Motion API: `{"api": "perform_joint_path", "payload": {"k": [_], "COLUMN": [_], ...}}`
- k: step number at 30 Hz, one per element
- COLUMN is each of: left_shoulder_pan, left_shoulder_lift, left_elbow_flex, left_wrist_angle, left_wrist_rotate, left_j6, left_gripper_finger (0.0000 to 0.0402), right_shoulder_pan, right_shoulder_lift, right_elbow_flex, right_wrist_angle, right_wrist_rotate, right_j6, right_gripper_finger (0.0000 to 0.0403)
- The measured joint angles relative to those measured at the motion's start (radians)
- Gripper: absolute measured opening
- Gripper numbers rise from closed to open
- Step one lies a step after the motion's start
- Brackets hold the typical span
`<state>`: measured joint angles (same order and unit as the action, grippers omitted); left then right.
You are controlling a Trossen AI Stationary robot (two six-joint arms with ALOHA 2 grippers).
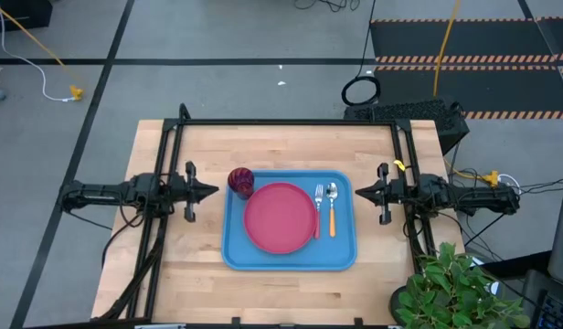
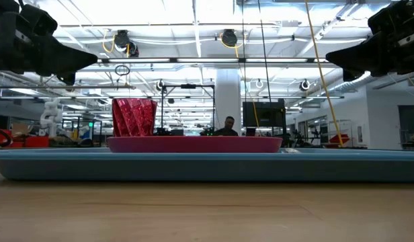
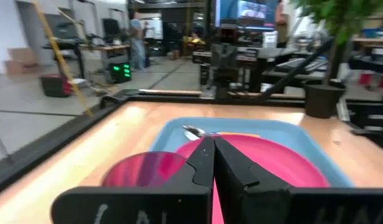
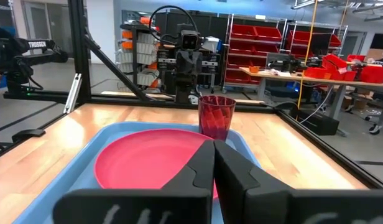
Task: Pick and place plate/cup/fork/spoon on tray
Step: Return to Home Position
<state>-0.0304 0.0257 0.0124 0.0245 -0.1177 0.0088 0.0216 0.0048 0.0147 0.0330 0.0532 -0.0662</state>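
The blue tray (image 1: 236, 247) lies mid-table. The pinkish-red plate (image 1: 280, 217) lies flat in it. The dark red cup (image 1: 240, 182) stands upright in the tray's far left corner. The fork (image 1: 318, 208) and the orange-handled spoon (image 1: 332, 208) lie side by side in the tray, right of the plate. My left gripper (image 1: 215, 191) is shut and empty, raised left of the tray. My right gripper (image 1: 357, 192) is shut and empty, raised right of the tray. The plate (image 4: 148, 165) and cup (image 4: 215, 117) also show in the right wrist view.
A potted green plant (image 1: 455, 292) stands at the table's near right corner. A black frame (image 1: 291, 122) runs along the table's far edge and sides. Bare wood shows in front of the tray (image 1: 281, 292). A person (image 2: 227, 126) sits far behind the table.
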Motion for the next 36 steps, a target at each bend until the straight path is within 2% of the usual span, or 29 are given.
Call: {"api": "perform_joint_path", "payload": {"k": [8, 14, 32, 36], "left_shoulder_pan": [-0.017, -0.020, -0.049, -0.049], "left_shoulder_lift": [0.000, 0.000, -0.019, -0.023], "left_elbow_flex": [0.000, 0.000, -0.002, -0.003], "left_wrist_angle": [-0.005, -0.015, -0.003, 0.010], "left_wrist_rotate": [0.025, 0.083, 0.069, 0.026], "left_j6": [-0.003, -0.018, 0.061, 0.057], "left_gripper_finger": [0.0003, 0.0002, 0.0001, 0.0001], "right_shoulder_pan": [0.000, 0.000, 0.000, 0.000], "right_shoulder_lift": [0.000, 0.000, 0.000, 0.000], "right_elbow_flex": [0.000, 0.000, 0.000, 0.000], "right_wrist_angle": [0.003, 0.004, 0.005, 0.006], "right_wrist_rotate": [-0.001, -0.001, -0.002, -0.002], "right_j6": [-0.002, -0.002, -0.001, -0.001], "right_gripper_finger": [0.0000, 0.0000, 0.0000, 0.0000]}}
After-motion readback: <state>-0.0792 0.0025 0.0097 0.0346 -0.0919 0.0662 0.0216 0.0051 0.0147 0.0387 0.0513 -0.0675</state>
